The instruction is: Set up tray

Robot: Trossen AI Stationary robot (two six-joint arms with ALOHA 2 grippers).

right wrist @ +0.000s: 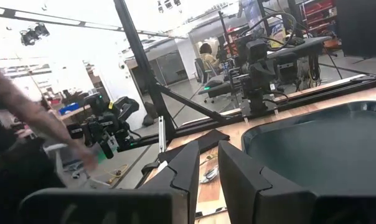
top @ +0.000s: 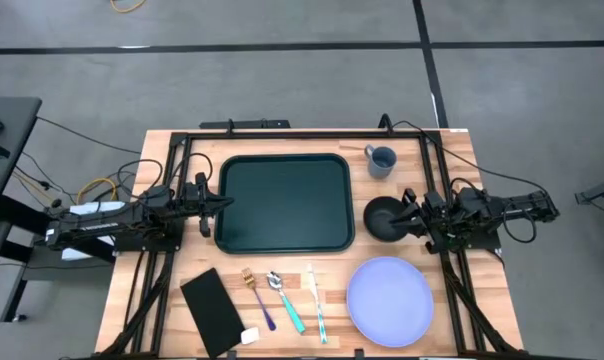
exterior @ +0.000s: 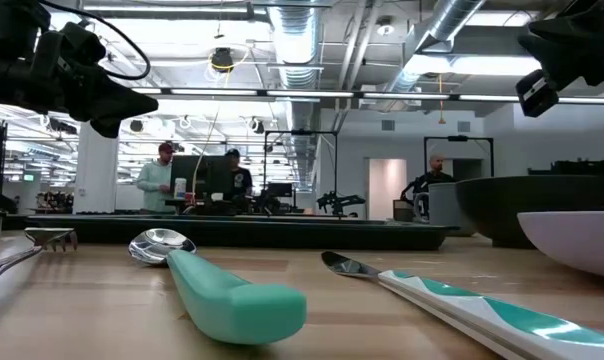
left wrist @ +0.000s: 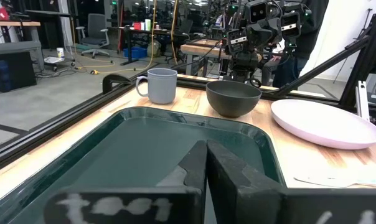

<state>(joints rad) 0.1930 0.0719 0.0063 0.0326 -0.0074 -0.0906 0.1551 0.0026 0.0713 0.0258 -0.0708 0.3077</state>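
The dark green tray lies flat in the middle of the table; it also fills the left wrist view as tray. My left gripper hovers over the tray's left rim with its fingers shut. My right gripper hangs above the right side of the black bowl, which stands just right of the tray. Its fingers are open by a narrow gap and hold nothing. In the low view both arms show well above the table top.
A grey-blue mug stands at the far right of the tray. The lavender plate lies near the table's front right. A black napkin, fork, teal spoon and knife lie along the near edge. A black frame borders the table.
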